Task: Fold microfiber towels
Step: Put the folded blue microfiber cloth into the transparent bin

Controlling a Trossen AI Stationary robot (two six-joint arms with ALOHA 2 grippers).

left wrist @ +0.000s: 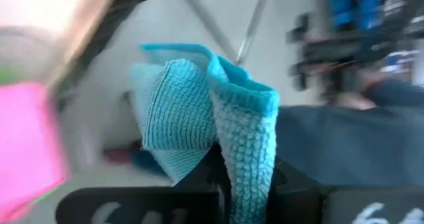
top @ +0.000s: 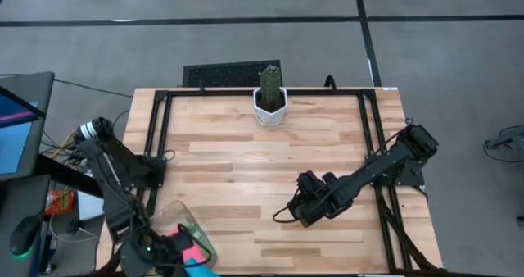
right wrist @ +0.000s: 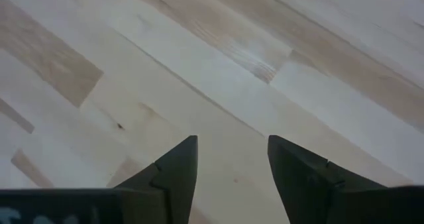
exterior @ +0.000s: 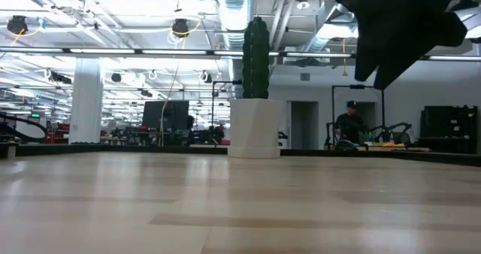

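My left gripper (top: 182,251) is at the table's near left corner, over a clear plastic bin (top: 190,220), and is shut on a sky blue microfiber towel (left wrist: 199,118). A hot pink towel (top: 191,249) and a bit of light green cloth (top: 175,231) lie in the bin; the pink towel (left wrist: 26,138) also shows beside the blue one in the left wrist view. My right gripper (right wrist: 232,164) hangs open above bare wood right of the table's middle (top: 285,215), with nothing between its fingers. My left gripper pinches a bunched fold of the blue towel (left wrist: 248,177) between its two fingers, several layers together. The rest of the cloth stands crumpled and slack ahead of the fingers. Whether any of it still rests in the bin cannot be told.
A white pot with a green cactus (top: 270,97) stands at the middle of the table's far edge. A black frame (top: 160,138) runs along the table's left, far and right sides. A wide stretch of bare wood (top: 246,162) lies between the two arms.
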